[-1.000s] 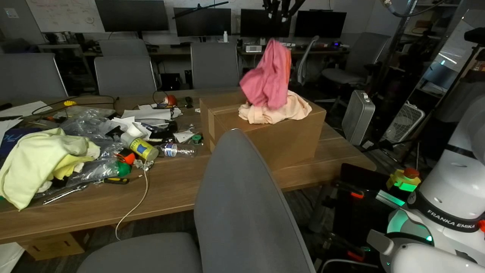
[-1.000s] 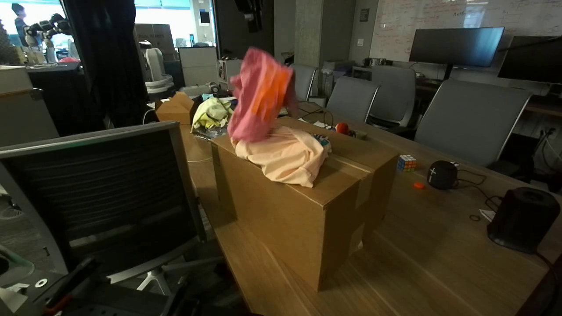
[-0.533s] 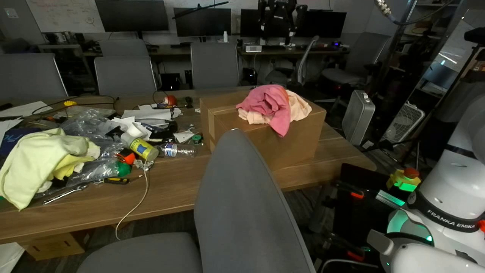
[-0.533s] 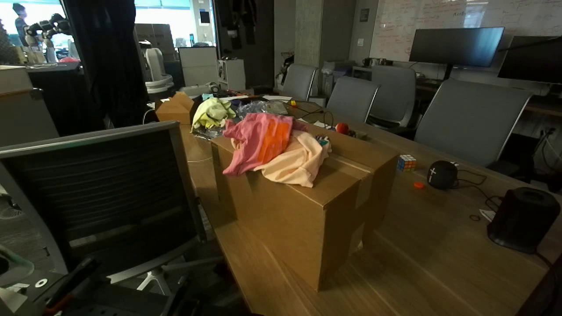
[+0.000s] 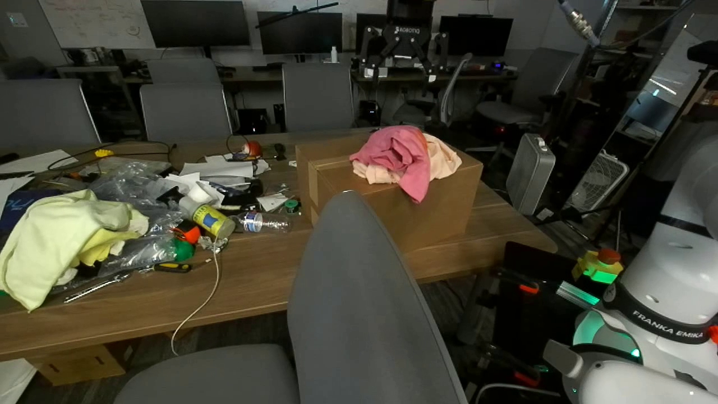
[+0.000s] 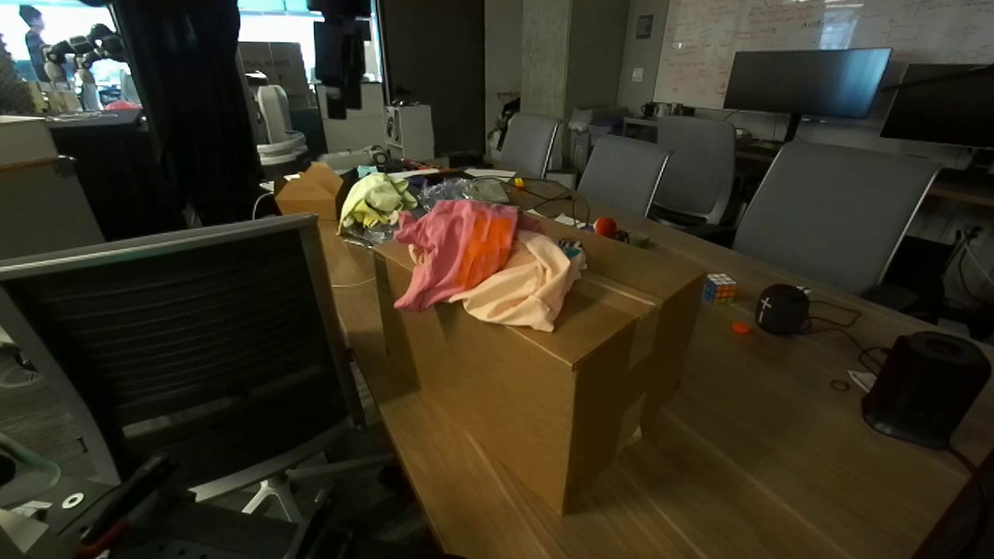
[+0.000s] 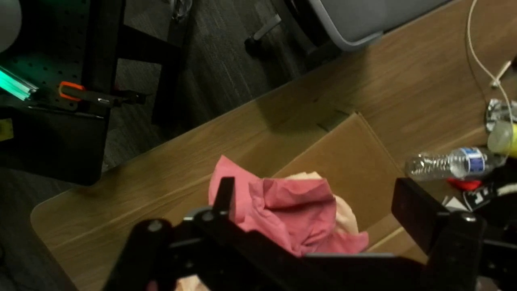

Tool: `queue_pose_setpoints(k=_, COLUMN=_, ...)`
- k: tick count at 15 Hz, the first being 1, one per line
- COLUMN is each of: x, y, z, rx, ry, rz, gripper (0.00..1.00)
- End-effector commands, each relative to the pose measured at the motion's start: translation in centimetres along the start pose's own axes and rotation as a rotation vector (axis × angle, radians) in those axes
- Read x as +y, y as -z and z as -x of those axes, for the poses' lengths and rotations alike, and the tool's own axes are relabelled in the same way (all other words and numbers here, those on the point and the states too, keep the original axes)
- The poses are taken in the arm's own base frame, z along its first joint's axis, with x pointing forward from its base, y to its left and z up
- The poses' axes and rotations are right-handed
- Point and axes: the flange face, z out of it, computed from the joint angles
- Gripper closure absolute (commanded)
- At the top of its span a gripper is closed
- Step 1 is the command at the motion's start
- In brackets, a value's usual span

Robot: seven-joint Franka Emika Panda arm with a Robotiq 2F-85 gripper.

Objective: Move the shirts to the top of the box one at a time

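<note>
The wooden table (image 5: 252, 275) runs from the left edge of an exterior view to right of centre. On it, just right of centre, stands the cardboard box (image 5: 443, 207). We find the pale yellow shirt (image 5: 61, 230) at far left in that frame, heaped against clear plastic (image 5: 134, 179) and well apart from the box; whether the brighter yellow cloth (image 5: 104, 244) beside it belongs to it, we cannot tell. The pink shirt (image 6: 443, 248) and the peach shirt (image 6: 524, 287) lie on the box top, at the centre of an exterior view, the pink partly over the peach and drooping past the box edge.

We judge all three shirts light, soft and hard to damage — limp cloth with no stiff rim to grasp. For the pale yellow shirt, likely next, we would pinch the raised folds along its top, clear of the plastic, which could come along. The gripper (image 7: 317, 198) hangs at the top of both exterior views, apart from all cloth — its fingers (image 7: 416, 212) spread wide, nothing held between them.
</note>
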Motion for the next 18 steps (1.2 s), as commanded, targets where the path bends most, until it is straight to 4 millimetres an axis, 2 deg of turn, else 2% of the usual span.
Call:
queue_pose_setpoints(k=1, x=1.8, y=-0.1, z=5.1, rx=-0.026, ry=0.198, rz=0.036, gripper=0.00)
queue_pose_setpoints(k=4, x=3.1, y=-0.8, z=8.5, rx=-0.041, ry=0.361, rz=0.099, gripper=0.00)
queue_pose_setpoints(k=6, x=4.1, y=-1.4, z=9.7, rx=-0.054, ry=0.470, rz=0.137, gripper=0.00)
queue_pose_setpoints(k=13, x=6.7, y=-2.2, z=11.4, rx=-0.094, ry=0.846, rz=0.188, gripper=0.00)
queue_pose_setpoints(k=16, x=7.4, y=-2.1, z=12.0, rx=-0.077, ry=0.998, rz=0.160, gripper=0.00)
queue_pose_setpoints(k=18, x=7.9, y=-1.8, z=12.4, rx=-0.048, ry=1.039, rz=0.118, gripper=0.00)
